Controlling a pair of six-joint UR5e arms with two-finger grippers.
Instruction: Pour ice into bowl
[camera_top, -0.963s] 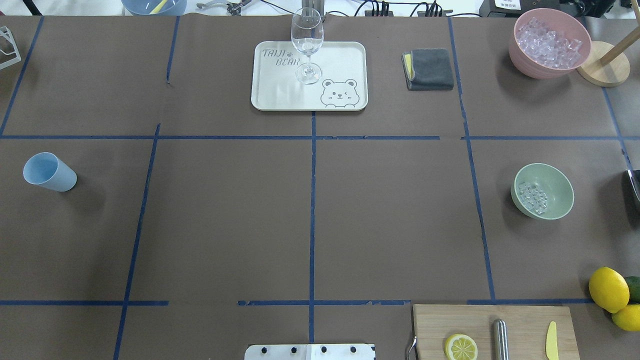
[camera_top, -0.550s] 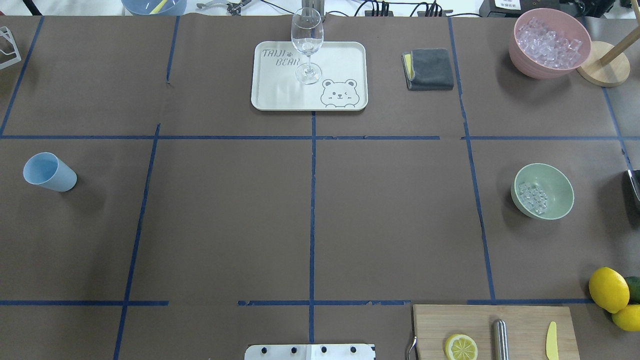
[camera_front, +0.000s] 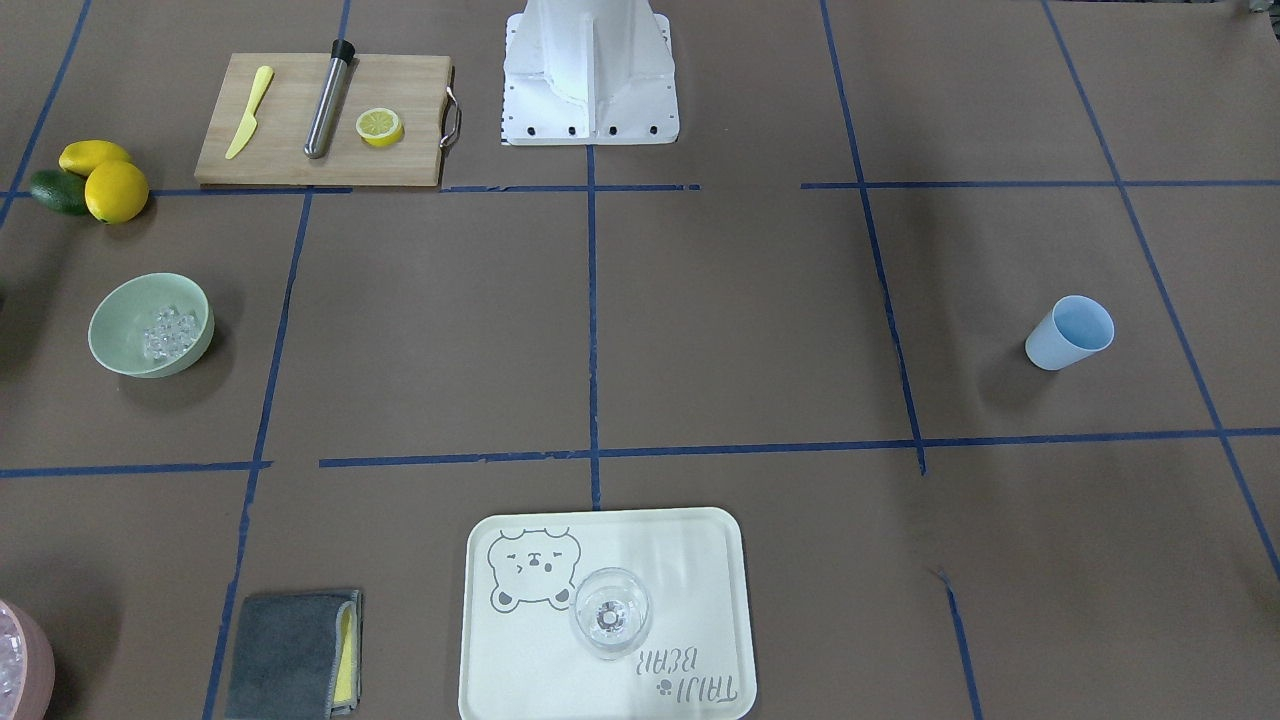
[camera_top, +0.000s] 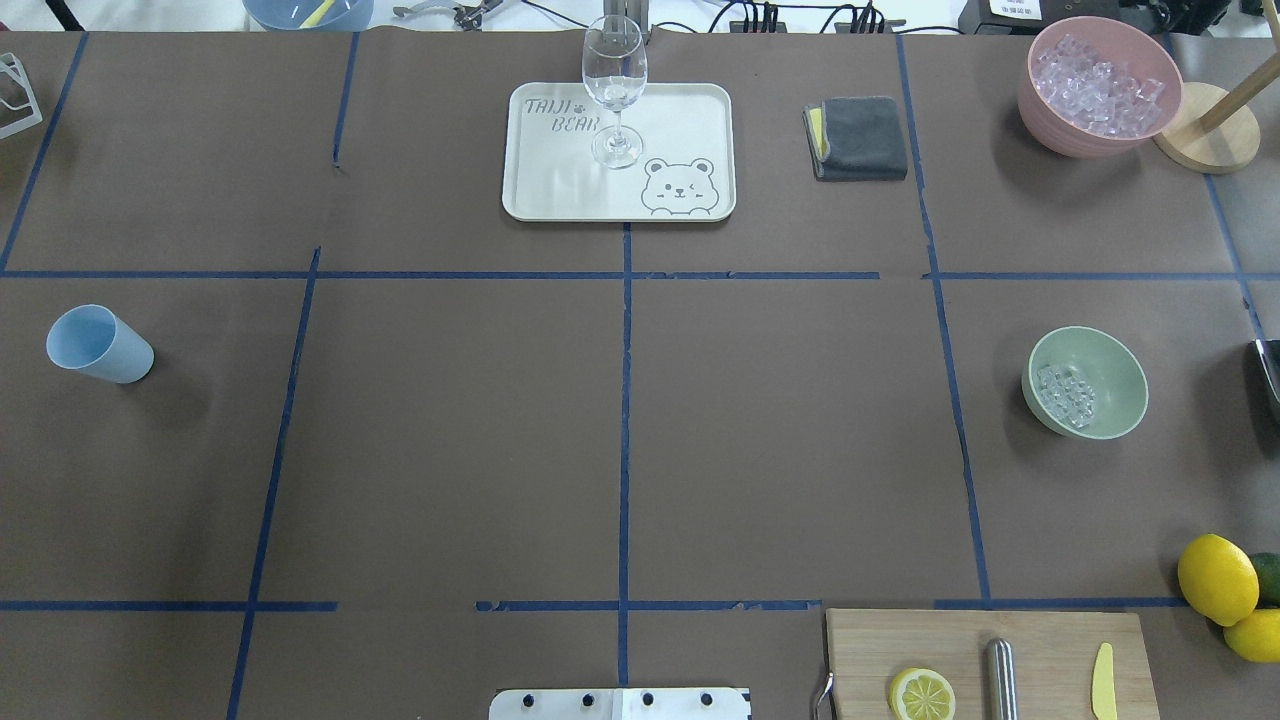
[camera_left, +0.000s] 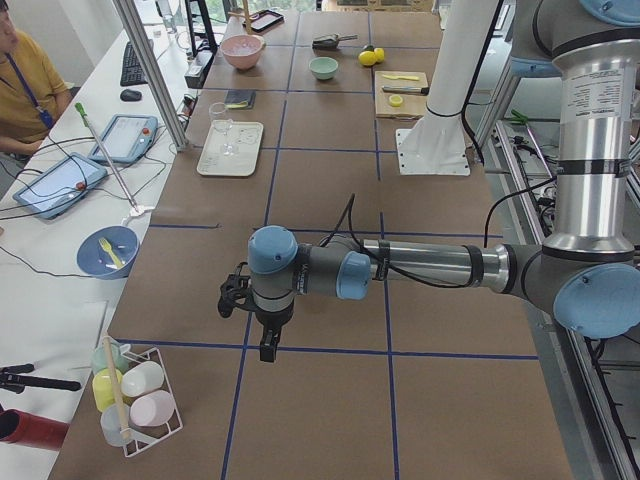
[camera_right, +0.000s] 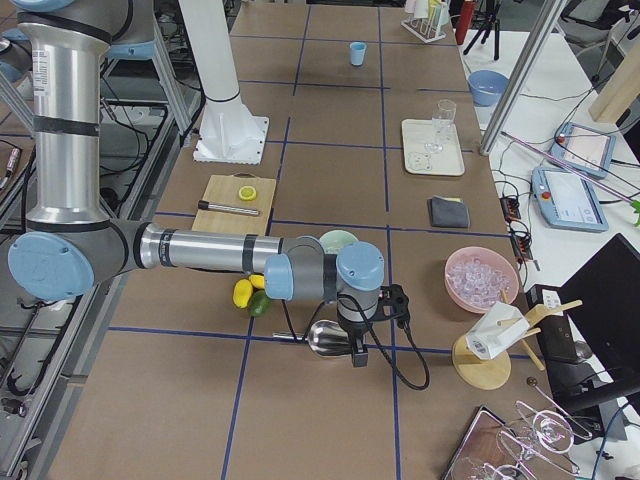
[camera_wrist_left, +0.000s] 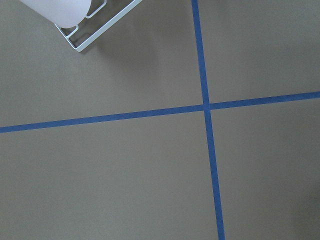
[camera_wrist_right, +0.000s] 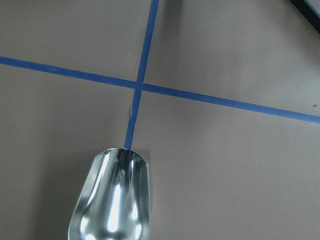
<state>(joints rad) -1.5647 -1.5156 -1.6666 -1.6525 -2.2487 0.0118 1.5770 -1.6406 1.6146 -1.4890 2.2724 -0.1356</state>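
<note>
Right pincer (camera_right: 358, 352) above table (camera_right: 300, 410) — bowl (camera_top: 1118, 368) upright, ice (camera_top: 1066, 393) inside.

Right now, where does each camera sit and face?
Front: across table, facing white robot base; no arms.
Overhead: behind robot, looking forward-down; base plate only.
Exterior left: table's left end; left arm near.
Exterior right: opposite end; right arm near.
Left wrist: downward, blue tape cross.
Right wrist: downward, shiny metal scoop.
Front, overhead share round mint-green bowl.
</note>
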